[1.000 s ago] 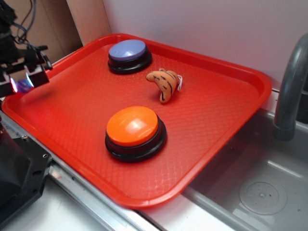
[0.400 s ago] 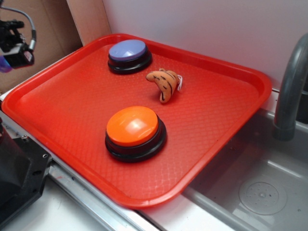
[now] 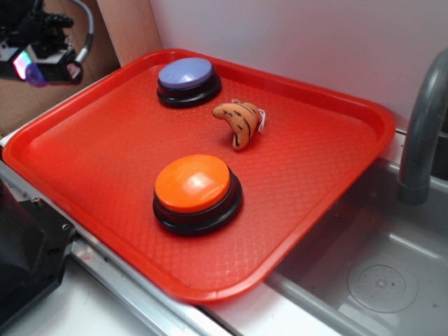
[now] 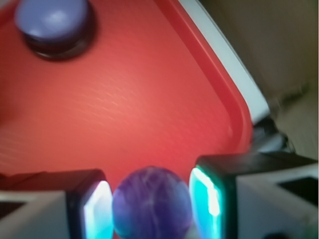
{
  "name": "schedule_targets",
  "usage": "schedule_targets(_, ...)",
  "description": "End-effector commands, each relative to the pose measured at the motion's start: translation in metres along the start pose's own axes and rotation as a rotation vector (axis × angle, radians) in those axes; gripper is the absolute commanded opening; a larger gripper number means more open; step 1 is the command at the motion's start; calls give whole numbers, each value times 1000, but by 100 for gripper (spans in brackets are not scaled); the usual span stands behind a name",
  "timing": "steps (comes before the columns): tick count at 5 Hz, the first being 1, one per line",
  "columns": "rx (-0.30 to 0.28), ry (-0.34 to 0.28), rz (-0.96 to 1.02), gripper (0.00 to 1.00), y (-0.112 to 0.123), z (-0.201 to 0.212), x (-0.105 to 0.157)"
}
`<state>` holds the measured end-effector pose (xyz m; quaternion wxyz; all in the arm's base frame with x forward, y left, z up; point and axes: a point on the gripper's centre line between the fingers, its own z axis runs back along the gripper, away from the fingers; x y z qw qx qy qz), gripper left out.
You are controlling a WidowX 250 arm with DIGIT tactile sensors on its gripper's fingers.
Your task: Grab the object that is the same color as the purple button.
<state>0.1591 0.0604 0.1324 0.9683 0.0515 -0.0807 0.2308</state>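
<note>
The wrist view shows what the exterior view barely hints at: the claw (image 4: 152, 204) is clenched on the ball (image 4: 152, 201), a purple marbled sphere pressed between the two glowing fingers (image 4: 97, 211), touching both. In the exterior view the claw (image 3: 31, 68) sits at the upper left, raised beyond the tray's (image 3: 336, 203) left corner, and the ball (image 3: 35, 73) shows only as a small purple patch at its tip.

The wrist view looks down on the tray (image 4: 149, 114), with the purple button (image 4: 54, 22) at its upper left and a red rim running down the right side; the picture is blurred.

Only the exterior view takes in the rest. The purple button (image 3: 187, 80) stands near the tray's far edge. The plush toy (image 3: 239, 120), orange with dark stripes, lies just beside it toward the middle. The orange button (image 3: 196, 192) stands nearer the front, well apart from both. A grey tap (image 3: 423, 133) rises at the right over the sink (image 3: 371, 280). Nothing lies between the claw and the tray's contents.
</note>
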Motion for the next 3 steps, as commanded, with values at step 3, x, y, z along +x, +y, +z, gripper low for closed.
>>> schedule_targets(3, -89, -35, -143, 0, -9, 20, 17)
